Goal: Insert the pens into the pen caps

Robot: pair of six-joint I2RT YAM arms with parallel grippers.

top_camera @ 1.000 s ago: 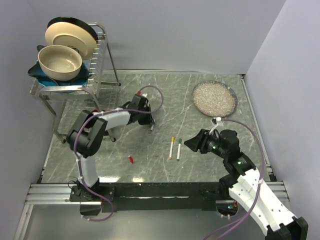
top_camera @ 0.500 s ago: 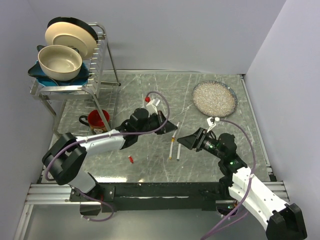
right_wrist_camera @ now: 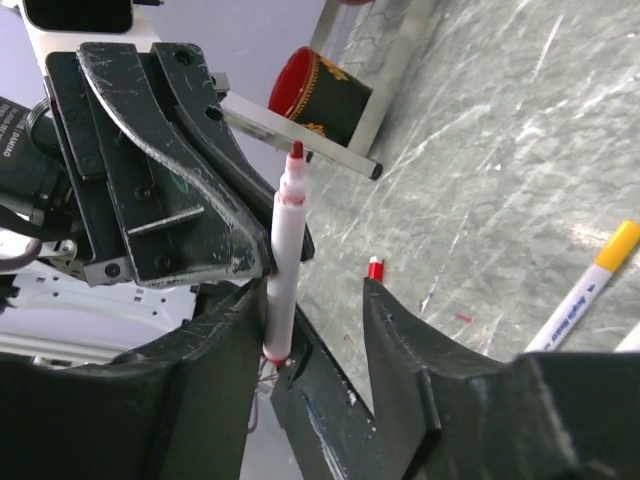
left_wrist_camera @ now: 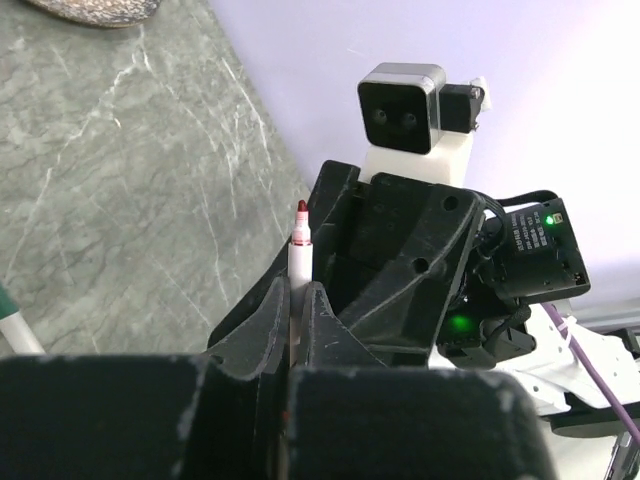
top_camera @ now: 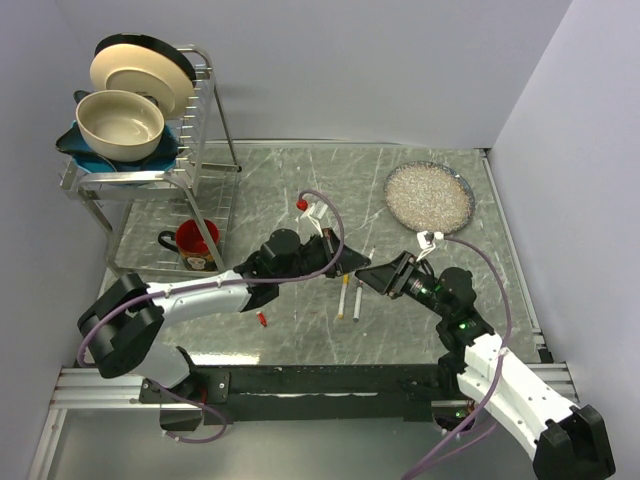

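2 arms meet over the middle of the marbled surface (top_camera: 300, 180), their grippers tip to tip. The left gripper (top_camera: 345, 268) reaches in from the left, and its jaws pinch the white barrel of the red-tipped pen (right_wrist_camera: 284, 270). In both wrist views the pen stands clear of the fingertips with its red tip free.

The right gripper (right_wrist_camera: 310, 290) faces it from the right with its jaws spread. In the right wrist view the held pen lies inside that gap, close against 1 finger (right_wrist_camera: 215, 335) and apart from the other. Whether the barrel actually touches that finger cannot be told.

The red cap (top_camera: 262, 319) lies alone on the surface, to the left of the grippers and nearer the arm bases, just beside the left forearm. No gripper touches it.

2 more pens lie side by side on the surface just below the meeting grippers. These are the yellow-ended pen (top_camera: 342, 300) on the left and the green-ended pen (top_camera: 356, 303) on the right, nearly parallel and apart.

Behind the left arm, a red mug (top_camera: 197, 240) stands at the foot of a dish rack (top_camera: 215, 110). A round dish of white granules (top_camera: 387, 197) sits at the far right.
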